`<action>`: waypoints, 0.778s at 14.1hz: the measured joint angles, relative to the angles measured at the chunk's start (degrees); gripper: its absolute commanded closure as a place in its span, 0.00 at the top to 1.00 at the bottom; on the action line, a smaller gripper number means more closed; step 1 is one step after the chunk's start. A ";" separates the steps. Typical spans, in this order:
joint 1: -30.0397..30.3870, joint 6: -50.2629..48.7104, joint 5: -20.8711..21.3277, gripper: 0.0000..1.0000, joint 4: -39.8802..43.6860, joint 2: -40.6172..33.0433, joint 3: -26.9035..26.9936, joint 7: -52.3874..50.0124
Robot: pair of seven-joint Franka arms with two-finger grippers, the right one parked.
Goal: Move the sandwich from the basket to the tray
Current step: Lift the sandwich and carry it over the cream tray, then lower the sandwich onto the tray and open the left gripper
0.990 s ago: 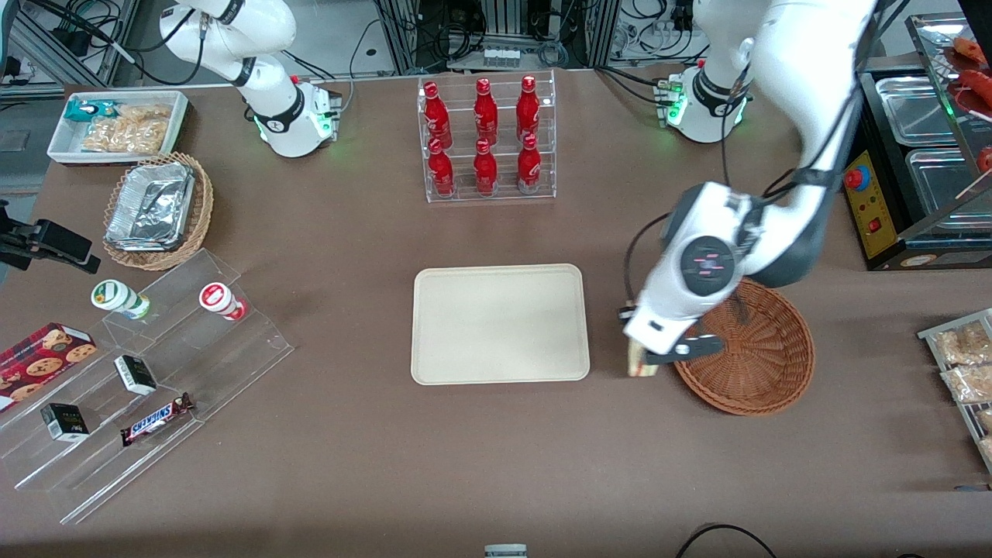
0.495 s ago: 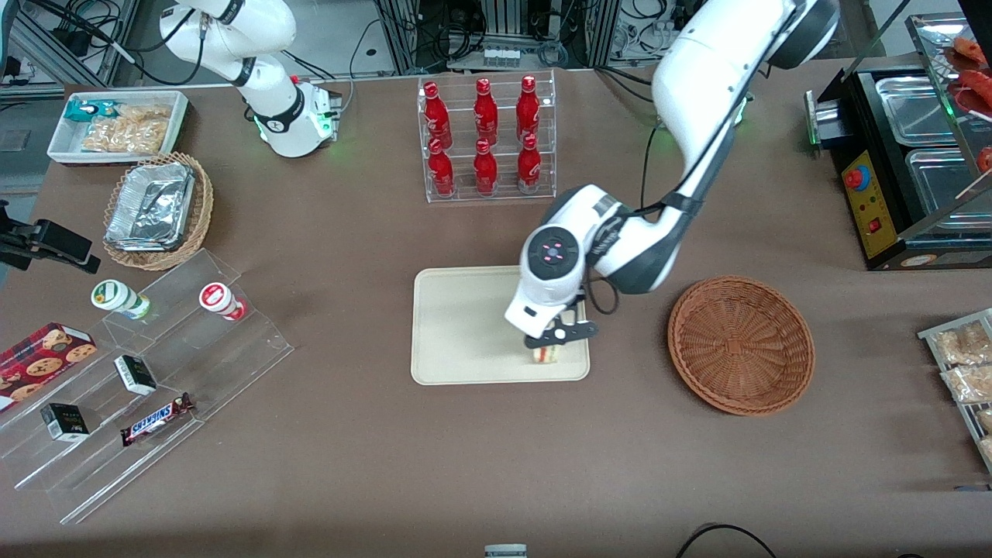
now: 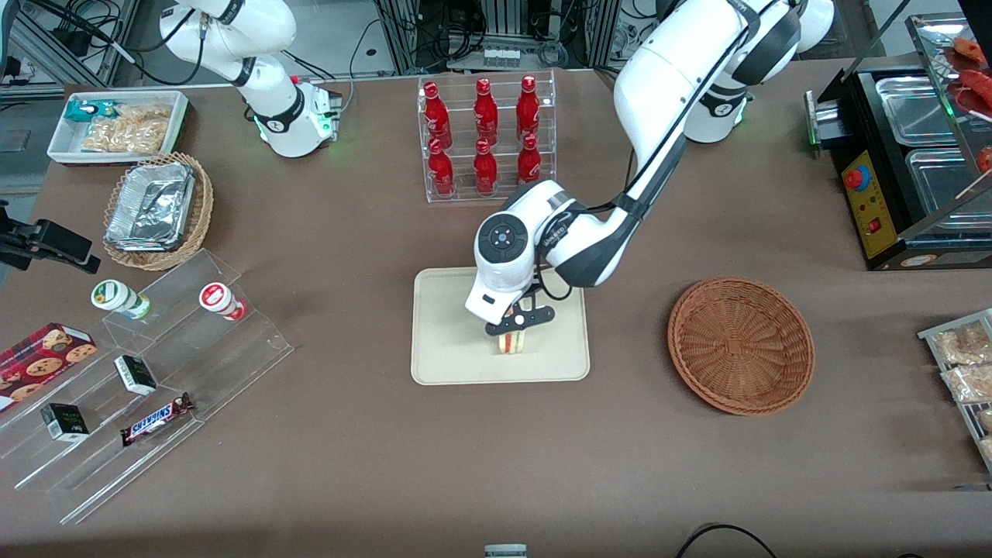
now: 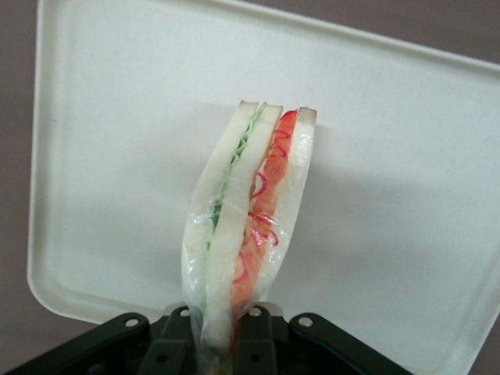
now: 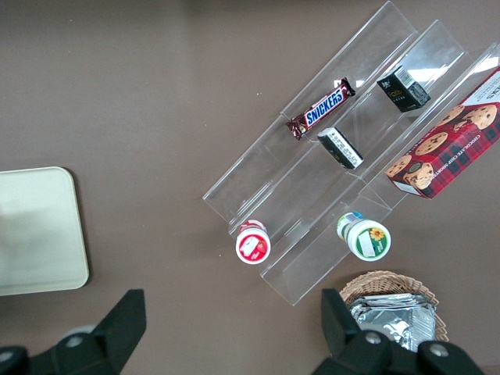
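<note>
Front view shows the left arm's gripper (image 3: 518,324) above the cream tray (image 3: 449,356), and it is pinching the wrapped sandwich (image 3: 511,342), which hangs with its cut edge toward the camera, over the part of the tray that is nearer to the camera. The round wicker basket (image 3: 741,345) stands apart from the tray, toward the working arm's end of the table (image 3: 496,457), and nothing lies in it. In the left wrist view the sandwich (image 4: 246,234) is squeezed at its narrow end between the two fingers (image 4: 173,344), and the white bread, the green layer and the red layer are clearly seen against the tray (image 4: 117,117) below. I cannot tell from these pictures if the sandwich touches the tray surface or is a little above it. The step in hand, as I judge, is to put the sandwich down. To do it well, the gripper should go down slowly until the lower edge meets the tray, and only then spread the fingers, because the wedge is soft and its wrap is slippery. It stands on a thin edge, so it will probably fall on its flat side when released; the nearer rim is close, so a small tilt toward the middle of the tray is safer.
</note>
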 measured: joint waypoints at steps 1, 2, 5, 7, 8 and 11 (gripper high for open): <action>-0.41 0.49 0.00 0.15 0.00 0.57 0.00 -0.29; -0.82 1.31 0.00 0.24 0.01 1.12 0.00 -0.52; -1.16 2.42 0.00 1.00 0.03 1.94 0.02 -0.74; -1.11 2.53 0.13 1.00 0.42 1.91 0.13 -0.74; -1.13 2.56 0.30 1.00 0.97 1.74 0.13 -0.73; -1.00 0.07 0.69 1.00 2.50 -1.79 0.24 -0.73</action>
